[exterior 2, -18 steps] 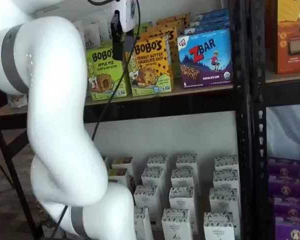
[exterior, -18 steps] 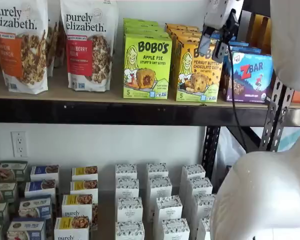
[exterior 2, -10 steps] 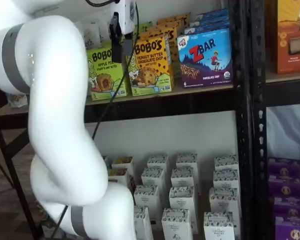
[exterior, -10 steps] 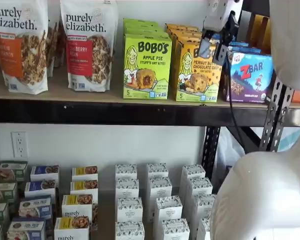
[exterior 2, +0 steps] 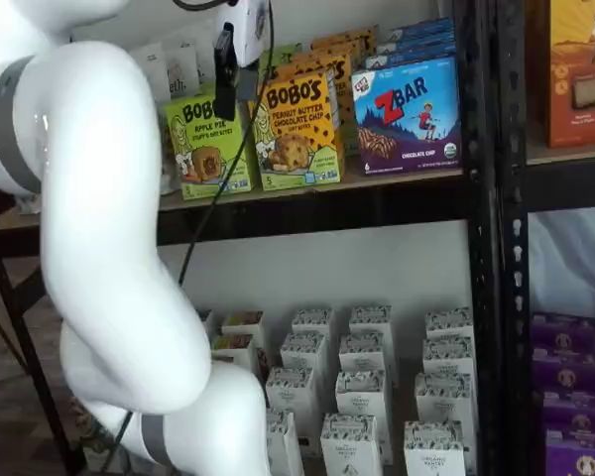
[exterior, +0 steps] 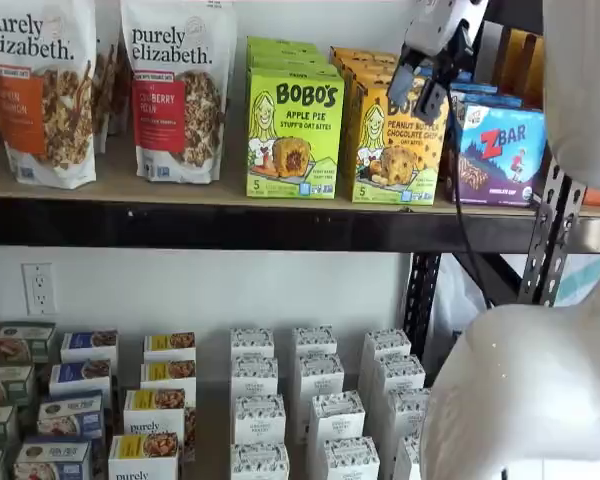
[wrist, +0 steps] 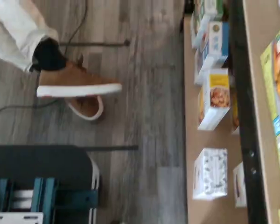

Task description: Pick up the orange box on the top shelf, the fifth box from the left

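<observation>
Shelf views: pincer (exterior: 416, 90) open w/ a gap, in front of Bobo's peanut butter box (exterior: 398, 143) at its 12 o'clock edge.

A mock shop aisle set up indoors. Black metal shelving (exterior: 280, 228) fills the frame, stocked in neat rows: granola bags (exterior: 178, 88) at upper left, snack cartons (exterior: 295, 130) at upper centre, small white boxes (exterior: 318, 400) along the bottom. A wall socket (exterior: 38, 288) sits at middle left.
</observation>
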